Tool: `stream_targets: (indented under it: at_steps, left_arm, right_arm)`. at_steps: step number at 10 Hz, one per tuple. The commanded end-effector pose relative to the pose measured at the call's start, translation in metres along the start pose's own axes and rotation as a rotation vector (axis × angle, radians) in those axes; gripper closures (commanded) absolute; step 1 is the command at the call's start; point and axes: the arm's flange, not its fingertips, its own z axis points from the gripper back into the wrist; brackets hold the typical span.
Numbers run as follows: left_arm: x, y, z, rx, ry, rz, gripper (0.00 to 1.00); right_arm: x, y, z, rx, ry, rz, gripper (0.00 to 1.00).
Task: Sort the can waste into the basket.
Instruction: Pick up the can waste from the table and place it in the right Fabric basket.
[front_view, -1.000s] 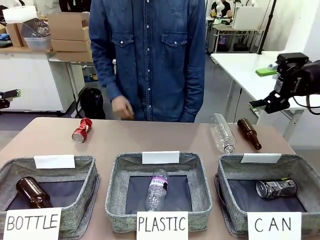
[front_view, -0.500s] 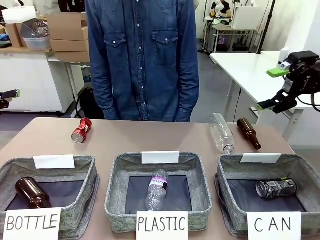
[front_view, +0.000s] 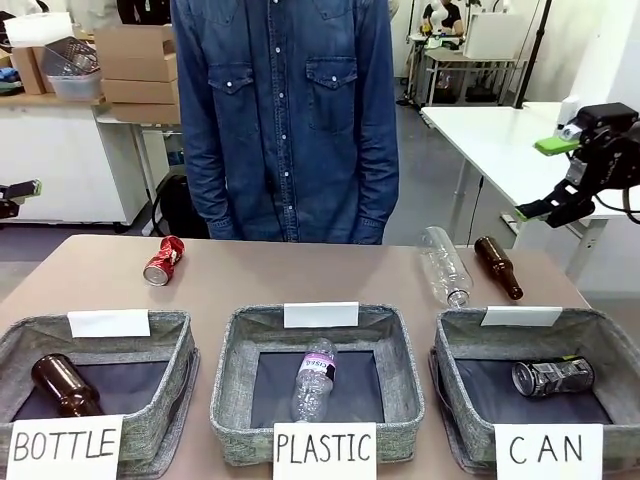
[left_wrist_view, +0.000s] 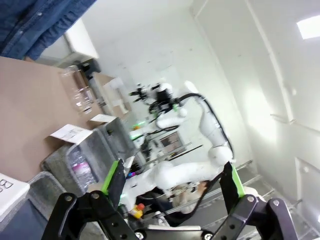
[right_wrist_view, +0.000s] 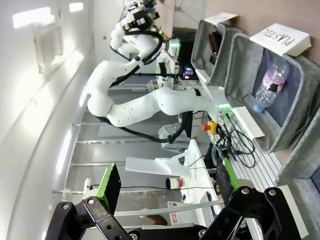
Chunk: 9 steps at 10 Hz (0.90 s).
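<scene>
A dented red can (front_view: 163, 261) lies on the table at the far left, in front of the person. A black can (front_view: 552, 377) lies on its side on the dark bottom of the grey basket (front_view: 447, 345) signed "CAN" at the front right. My right gripper (front_view: 545, 178) hangs open high above the table's right edge, well away from both cans. At the left picture edge, off the table, a green pad of my left gripper (front_view: 22, 190) shows. Both wrist views show their own gripper, left (left_wrist_view: 172, 180) and right (right_wrist_view: 166, 182), with jaws wide apart and nothing between them.
A clear plastic bottle (front_view: 444, 265) and a brown glass bottle (front_view: 498, 266) lie on the table behind the CAN basket. The PLASTIC basket (front_view: 225, 350) holds a clear bottle, the BOTTLE basket (front_view: 180, 340) a brown one. A person in a denim shirt (front_view: 285, 110) stands at the far edge.
The person has drawn the hand back from the table and stands upright. My right gripper has swung up and a little to the right, then held still.
</scene>
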Motion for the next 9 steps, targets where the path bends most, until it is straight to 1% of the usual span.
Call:
stream_targets:
  at_steps: [1, 2, 3, 4, 5, 6, 7, 8, 9]
  left_arm:
    - [0.027, -0.019, -0.008, 0.299, 0.106, -0.084, 0.0]
    - [0.056, -0.008, -0.032, 0.569, 0.258, -0.091, 0.0]
    - [0.079, 0.009, -0.059, 0.777, 0.346, -0.112, 0.0]
    - [0.092, 0.021, -0.086, 1.037, 0.422, -0.178, 0.0]
    - [0.099, 0.032, -0.111, 1.183, 0.521, -0.237, 0.0]
    - [0.106, 0.043, -0.13, 1.295, 0.555, -0.289, 0.0]
    - [0.111, 0.058, -0.148, 1.336, 0.584, -0.329, 0.0]
    - [0.115, 0.077, -0.163, 1.321, 0.581, -0.354, 0.0]
    - [0.12, 0.097, -0.172, 1.367, 0.548, -0.357, 0.0]
  right_arm:
    - [0.0, 0.0, 0.004, -0.003, 0.009, 0.022, 0.0]
    - [0.0, 0.0, 0.004, -0.003, 0.009, 0.022, 0.0]
    - [0.0, 0.0, 0.004, -0.003, 0.009, 0.022, 0.0]
    - [0.0, 0.0, 0.004, -0.003, 0.009, 0.022, 0.0]
    - [0.0, 0.0, 0.004, -0.003, 0.009, 0.022, 0.0]
    - [0.0, 0.0, 0.004, -0.003, 0.009, 0.022, 0.0]
    - [0.0, 0.0, 0.004, -0.003, 0.009, 0.022, 0.0]
    - [0.0, 0.0, 0.004, -0.003, 0.009, 0.022, 0.0]
    - [0.0, 0.0, 0.004, -0.003, 0.009, 0.022, 0.0]
